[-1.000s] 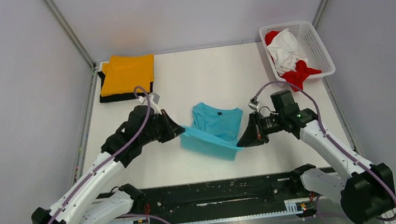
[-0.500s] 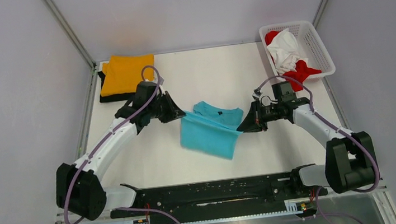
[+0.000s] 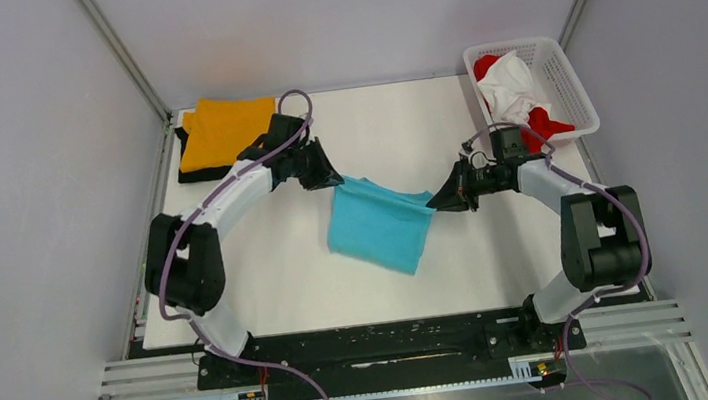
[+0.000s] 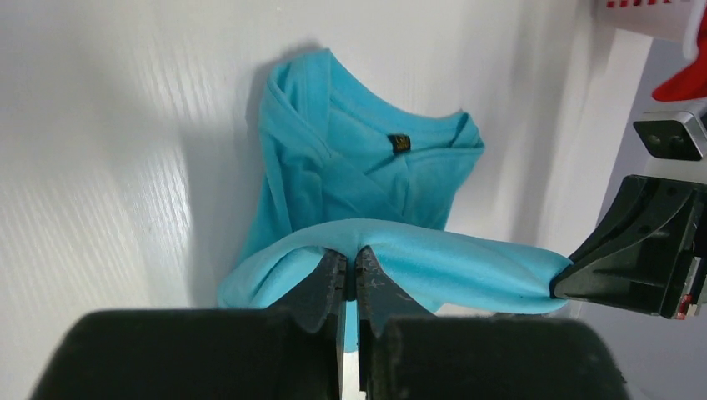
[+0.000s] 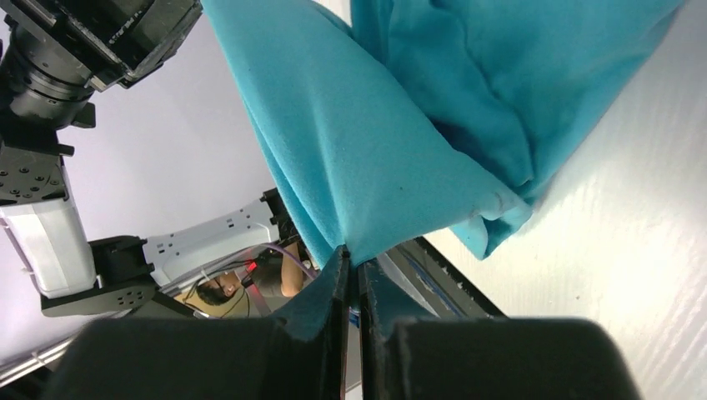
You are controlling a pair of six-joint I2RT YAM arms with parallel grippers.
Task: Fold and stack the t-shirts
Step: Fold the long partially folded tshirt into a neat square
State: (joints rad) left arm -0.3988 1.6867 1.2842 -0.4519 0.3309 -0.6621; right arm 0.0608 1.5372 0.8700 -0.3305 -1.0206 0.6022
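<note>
At centre, left hand (image 3: 333, 180), right hand (image 3: 434, 203) clamped on turquoise t-shirt (image 3: 379, 229), basket (image 3: 567, 81) far right

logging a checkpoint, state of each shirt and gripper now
turquoise shirt, one edge lifted between both grippers, rest on table
left gripper, shut on turquoise shirt
right gripper, shut on turquoise shirt
orange shirt, folded, atop black shirt
black shirt, folded, bottom of stack
red shirt, crumpled in basket
white shirt, crumpled in basket

Turquoise t-shirt (image 3: 378, 227), strung between left gripper (image 3: 333, 179) and right gripper (image 3: 436, 203), bars mid-table; bare table (image 3: 382, 126) beyond and nearer stays passable; orange t-shirt (image 3: 226, 129) occupies far-left corner; lattice basket (image 3: 565, 75) far-right.
</note>
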